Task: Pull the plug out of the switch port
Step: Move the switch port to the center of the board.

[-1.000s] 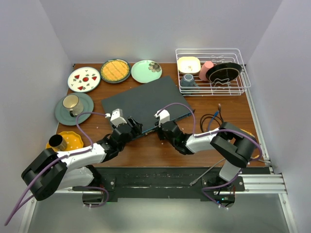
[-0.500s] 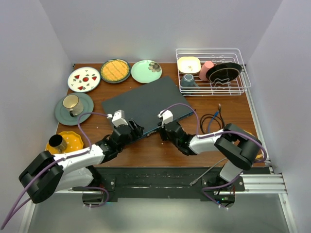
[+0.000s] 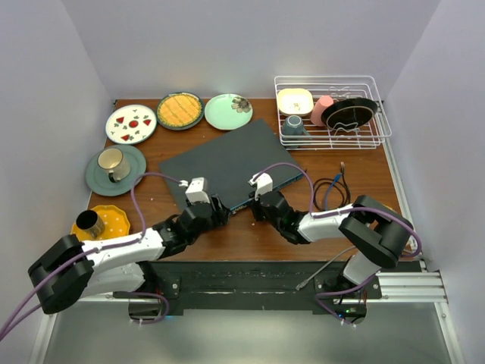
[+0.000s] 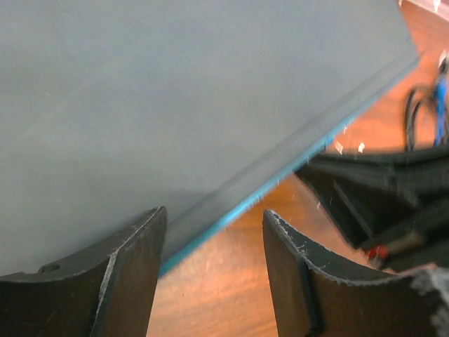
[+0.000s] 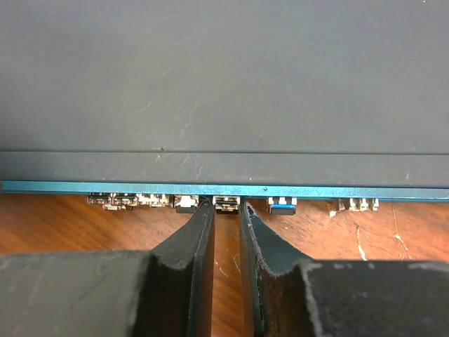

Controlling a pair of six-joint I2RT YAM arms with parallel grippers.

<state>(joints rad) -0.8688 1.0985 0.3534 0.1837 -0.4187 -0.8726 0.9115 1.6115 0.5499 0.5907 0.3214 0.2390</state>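
The switch is laid askew at the middle of the table, with its thin blue front edge turned toward the near edge. A strip of bare wood is left before that edge, and both grippers are placed in it. Toward the right edge the room is narrowed by a coil of cables. The far right corner is filled by a wire rack, just beside the switch's far corner.

The left gripper is held open. In its wrist view the blue edge is seen passing between its fingers.

The right gripper is closed to a narrow gap, its fingertips set against both sides of a small dark plug seated under the blue edge. The row of sockets there is made out only in the right wrist view.
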